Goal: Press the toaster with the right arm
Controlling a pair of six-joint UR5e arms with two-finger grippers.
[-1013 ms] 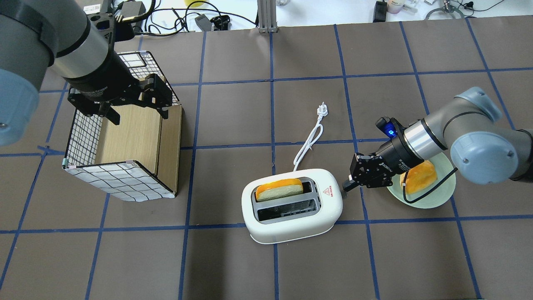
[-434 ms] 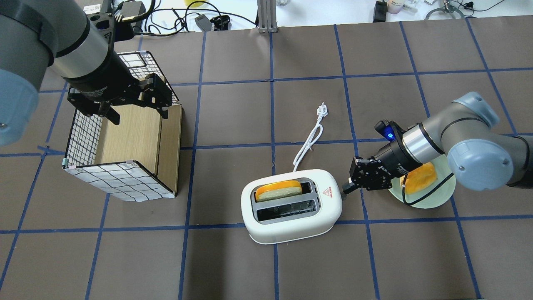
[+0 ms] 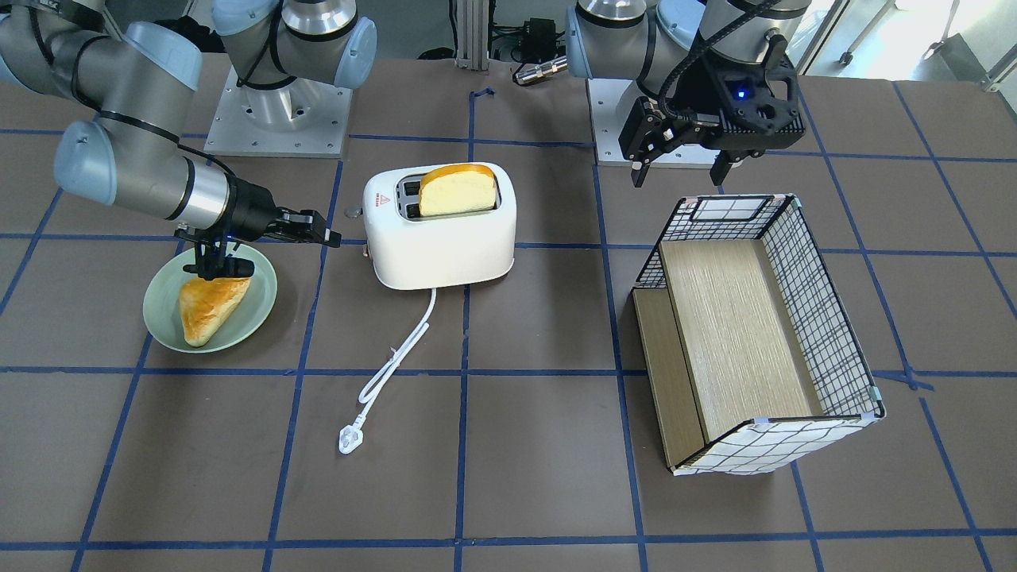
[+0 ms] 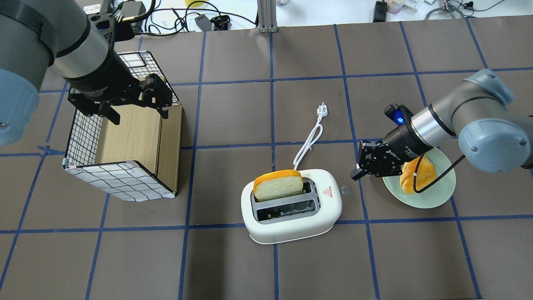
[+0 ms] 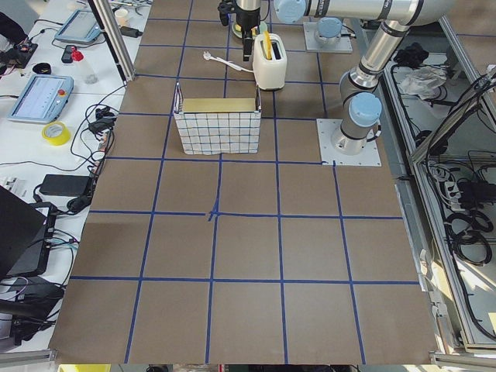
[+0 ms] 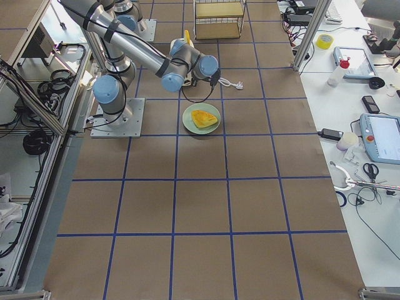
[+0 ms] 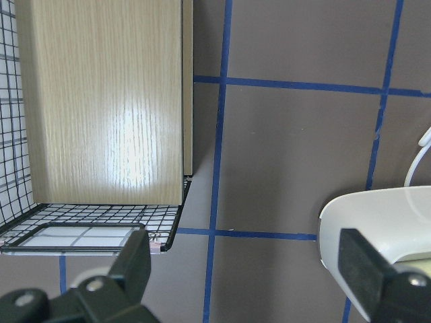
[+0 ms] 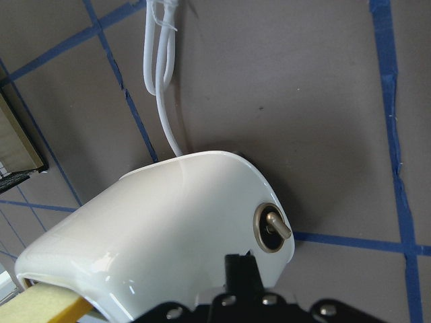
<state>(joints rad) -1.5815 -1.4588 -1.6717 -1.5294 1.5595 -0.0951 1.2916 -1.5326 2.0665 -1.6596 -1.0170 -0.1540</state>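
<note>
Bread (image 4: pixel 278 185) has popped up; right gripper (image 4: pixel 355 175), jaws closed, has backed right off the toaster (image 4: pixel 291 230). Light, slick plastic, it may slide: press its end lever (image 4: pixel 345 190).

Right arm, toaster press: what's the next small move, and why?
Probably keep backing the right gripper up and away from the toaster. A second ago its shut tip sat at the toaster's end with the bread slice sunk in the slot; now the slice stands proud and a gap separates tip from toaster, so the press looks done. Mind the plate under the wrist.
</note>
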